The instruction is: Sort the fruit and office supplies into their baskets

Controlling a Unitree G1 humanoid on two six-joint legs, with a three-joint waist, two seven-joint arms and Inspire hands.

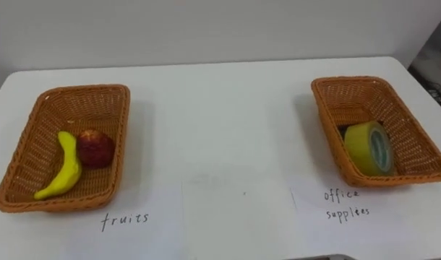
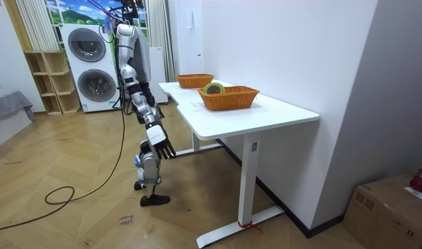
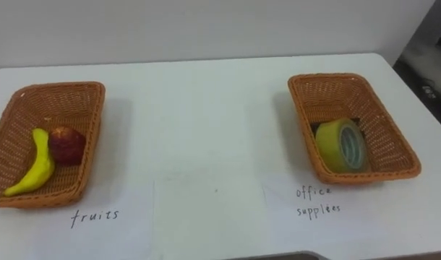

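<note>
Fingers of the right hand (image 2: 160,146) are held straight and a little apart, and nothing is held in them. The hand hangs low at the robot's side, below the top of the white surface (image 1: 220,108). The robot is stood at the long edge of that surface. All the things to be sorted are found higher than the fingers and well apart from them.

Furthest to the left of the fingers, the fruit basket (image 1: 83,89) is seen. A yellow banana (image 1: 67,170) and a red apple (image 1: 95,148) are laid inside it, touching each other. A paper label (image 1: 125,219) is placed just in front of it.

Closer to the fingers' side, on the right, the office basket (image 1: 350,81) is seen. A roll of yellow-green tape (image 1: 368,148) is stood on its edge inside, against the near wall. A dark thing (image 1: 343,131) is tucked behind the roll, but it is too hidden to be told. A second label (image 1: 345,204) is laid in front.

Every item that can be seen is already in a basket, so the sorting is judged to be finished. No grab seems to be called for next. If one more thing had to be moved, the fingers would first have to be lifted above the edge of the surface.
</note>
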